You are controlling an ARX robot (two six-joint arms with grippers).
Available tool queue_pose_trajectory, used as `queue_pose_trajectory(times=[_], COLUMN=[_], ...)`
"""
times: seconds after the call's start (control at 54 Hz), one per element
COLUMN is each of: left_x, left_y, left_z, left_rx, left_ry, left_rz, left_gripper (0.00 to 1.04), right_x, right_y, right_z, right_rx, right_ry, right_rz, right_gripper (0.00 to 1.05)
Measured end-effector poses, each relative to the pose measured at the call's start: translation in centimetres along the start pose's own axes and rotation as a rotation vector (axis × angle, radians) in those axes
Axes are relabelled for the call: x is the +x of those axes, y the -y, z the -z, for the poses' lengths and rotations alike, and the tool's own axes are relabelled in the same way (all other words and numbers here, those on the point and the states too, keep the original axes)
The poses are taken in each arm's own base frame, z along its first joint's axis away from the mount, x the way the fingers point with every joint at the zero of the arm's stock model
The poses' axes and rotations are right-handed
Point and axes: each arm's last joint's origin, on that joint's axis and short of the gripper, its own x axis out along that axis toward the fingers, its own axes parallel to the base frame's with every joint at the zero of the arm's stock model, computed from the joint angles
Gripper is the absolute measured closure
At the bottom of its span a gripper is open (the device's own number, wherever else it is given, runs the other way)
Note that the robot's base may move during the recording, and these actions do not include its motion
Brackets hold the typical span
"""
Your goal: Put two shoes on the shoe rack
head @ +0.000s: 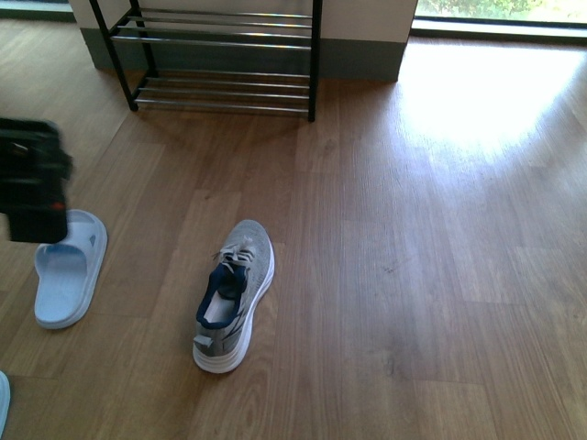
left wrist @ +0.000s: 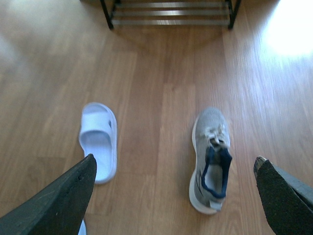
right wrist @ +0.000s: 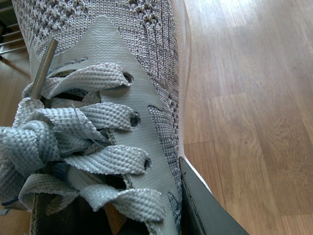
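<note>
We see a wood-plank floor (head: 413, 275) in a warm brown, its boards running away from us toward the far wall. A bright patch of sunlight (head: 477, 101) washes out the boards at the far right. A grey baseboard (head: 358, 57) runs under a pale wall (head: 367, 18), and to its right a window (head: 500, 9) shows green foliage above a dark sill (head: 500, 29).

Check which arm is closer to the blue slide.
Left. The left gripper hangs high above the floor, fingers open. The right arm is outside the front view; its fingers sit against a sneaker, no slide in that wrist view.
</note>
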Motion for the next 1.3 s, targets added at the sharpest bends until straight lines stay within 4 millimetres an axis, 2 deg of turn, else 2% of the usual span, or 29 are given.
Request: queue_pose_trajectory(times=[0.241,0.333,0.463,0.87,1.055,1.166,1.295], left_x=[6.2,9.2,11.8,17.2,19.0,20.9,22.0], left_y=[2.4,3.4,4.2,5.5,5.5,5.1,5.1], left_z=[0.9,1.7,3.0,7.5,9.3,11.5,12.5], left_rx=[0.087,0.105,0.102,0.089,0.113,0.120,0.121], left_ry=[-0.142,-0.209,-0.276,-0.446,-0.491,-0.549,-0.573], left_rz=[0.010,0.002,0.004,0.062,0.028,-0.006,-0.017], left_gripper=[0.09,0.09,0.09,0.09,0.09,0.09,0.09], right_x=[0.0,0.0,0.0,0.0,0.0,0.0,0.0], right_y=[0.0,0.0,0.0,0.0,0.0,0.0,0.0], right_z=[0.0,0.0,0.0,0.0,0.0,0.0,0.0], right_rx=[0.000,0.000,0.000,0.000,0.000,0.000,0.000], right_ry=[0.000,0.000,0.000,0.000,0.000,0.000,0.000], right_rz=[0.000,0.000,0.000,0.000,0.000,0.000,0.000], right_gripper=[1.03,1.03,1.03,1.03,1.03,1.03,1.03])
